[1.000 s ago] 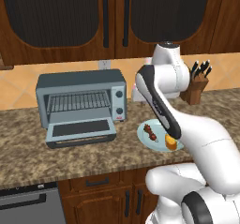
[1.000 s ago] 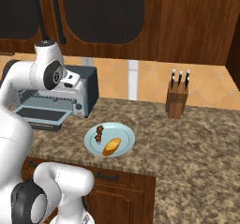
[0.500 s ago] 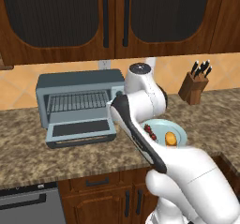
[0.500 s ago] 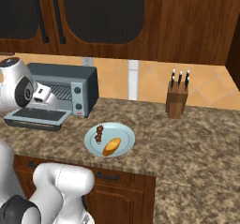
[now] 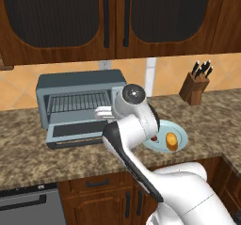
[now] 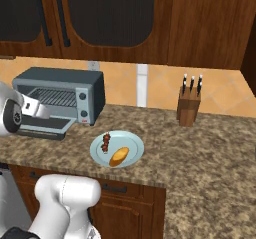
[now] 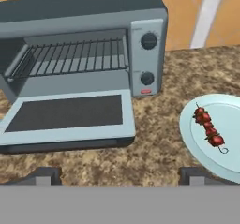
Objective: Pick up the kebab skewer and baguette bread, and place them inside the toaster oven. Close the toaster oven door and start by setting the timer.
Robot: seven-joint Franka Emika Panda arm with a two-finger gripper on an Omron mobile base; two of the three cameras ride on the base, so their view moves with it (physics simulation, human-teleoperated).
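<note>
— Report the large items first.
— Counter (image 7: pixel 173 78) under the claw (image 7: pixel 119 175). Toaster oven (image 7: pixel 84 19) ahead and left of it, toaster oven door (image 7: pixel 68 117) dropped flat, rack exposed.
— Smaller items?
— Plate (image 7: pixel 229 124) ahead and right of the claw, carrying kebab skewer (image 7: pixel 209 129) and baguette bread (image 6: pixel 119 156).
— Claw condition?
— Spread wide, holding nothing.
</note>
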